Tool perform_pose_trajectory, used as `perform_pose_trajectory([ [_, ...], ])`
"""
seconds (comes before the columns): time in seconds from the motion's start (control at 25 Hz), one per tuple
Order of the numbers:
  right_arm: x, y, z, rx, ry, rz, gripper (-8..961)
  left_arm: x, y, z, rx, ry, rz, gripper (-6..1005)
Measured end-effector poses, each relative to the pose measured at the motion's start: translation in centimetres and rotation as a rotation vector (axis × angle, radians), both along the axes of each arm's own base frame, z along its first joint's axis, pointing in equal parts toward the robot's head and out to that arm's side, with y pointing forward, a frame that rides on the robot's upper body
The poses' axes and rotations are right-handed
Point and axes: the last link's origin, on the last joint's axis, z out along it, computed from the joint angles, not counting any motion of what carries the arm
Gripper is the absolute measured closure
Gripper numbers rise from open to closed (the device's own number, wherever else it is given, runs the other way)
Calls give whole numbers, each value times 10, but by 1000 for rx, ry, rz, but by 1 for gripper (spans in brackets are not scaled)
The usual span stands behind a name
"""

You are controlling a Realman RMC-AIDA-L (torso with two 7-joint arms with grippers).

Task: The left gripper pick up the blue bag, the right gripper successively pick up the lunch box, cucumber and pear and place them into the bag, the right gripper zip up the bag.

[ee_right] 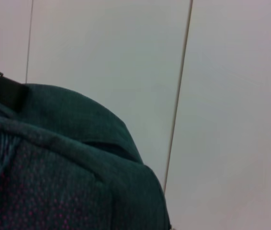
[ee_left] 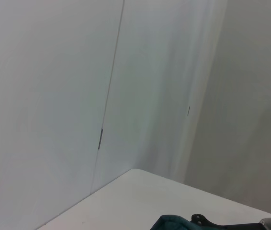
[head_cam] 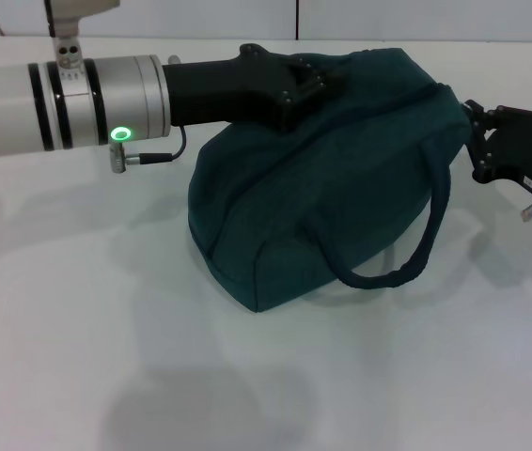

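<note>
One blue bag (head_cam: 322,188), one loop handle (head_cam: 407,254) visible, two grippers touching it

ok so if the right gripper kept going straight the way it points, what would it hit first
Most likely the blue bag. The right gripper points toward the robot's left and already sits at the bag's right end; the lower left of its wrist view is filled with teal fabric. Whether it already touches is unclear.

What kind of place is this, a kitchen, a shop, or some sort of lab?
Most likely a lab or test booth: a plain white table, blank white panel walls around it, and only the blue bag between the left gripper and the right gripper.
</note>
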Motion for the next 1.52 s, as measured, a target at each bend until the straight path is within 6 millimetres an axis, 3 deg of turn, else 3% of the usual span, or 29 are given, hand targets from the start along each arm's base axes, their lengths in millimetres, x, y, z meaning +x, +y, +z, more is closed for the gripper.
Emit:
perform_pose_trajectory([
  [0.52,-6,-2,6,28,57,23,826,-10,-1,0,95,-150,37,818],
  [0.56,-5,-2,6,30,58,21,787,-11,-1,2,118,-174,46,817],
  [0.8,-2,-4,15,64,120,2,559,-29,-5,11,248,-244,79,592],
  [0.96,-3,-15,34,58,253,52,420,-34,-13,15,296,-272,52,485],
  [1.12,-5,-20,40,49,281,88,426,-37,-23,13,340,-313,1,377],
  [1.32,-16,-33,33,-41,272,197,432,-41,-40,11,397,-366,-58,317],
  [1.52,-30,-47,25,-205,271,314,439,-43,-56,2,463,-359,-136,322],
])
